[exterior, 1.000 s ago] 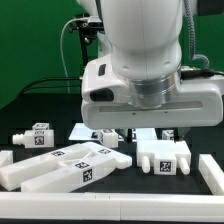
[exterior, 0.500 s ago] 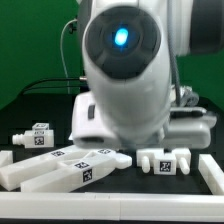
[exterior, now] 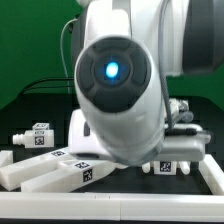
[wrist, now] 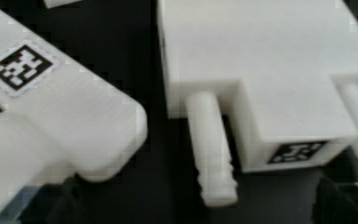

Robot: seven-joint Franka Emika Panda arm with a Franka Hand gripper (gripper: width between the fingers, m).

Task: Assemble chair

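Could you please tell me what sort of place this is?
Probably a robotics lab test bench: a large white robot arm over a black table, a green backdrop, and white furniture parts bearing square marker tags.

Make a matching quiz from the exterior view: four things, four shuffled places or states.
Things:
1. robot arm
2. small pegged piece
3. long bars
4. pegged block

Places or states:
A. lying flat at the front, exterior view's left
B. partly hidden by the arm, exterior view's right
C. shows a blue light
D. alone at the far left, behind the bars

Pairs: 1-C, 2-D, 3-A, 4-B
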